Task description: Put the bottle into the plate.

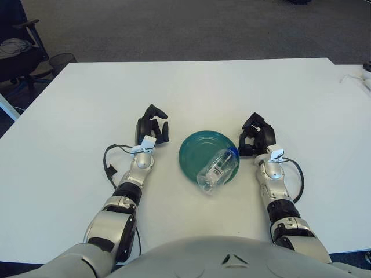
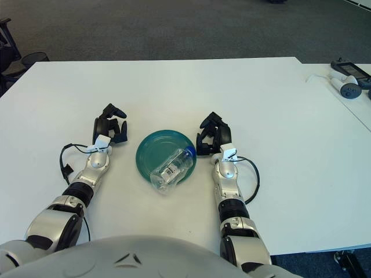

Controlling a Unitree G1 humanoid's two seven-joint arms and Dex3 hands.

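A clear plastic bottle (image 1: 218, 169) with a blue cap lies on its side across the near right part of the teal plate (image 1: 197, 149), its base hanging over the plate's near rim. My left hand (image 1: 152, 128) shows just left of the plate, fingers curled and holding nothing. On the plate's right side is my right hand (image 1: 255, 138), close to the bottle's cap, fingers curled and holding nothing.
The white table (image 1: 191, 87) stretches wide around the plate. A dark office chair (image 1: 14, 46) stands off its far left corner. White and dark devices (image 2: 346, 78) lie at the far right edge. Cables loop beside both wrists.
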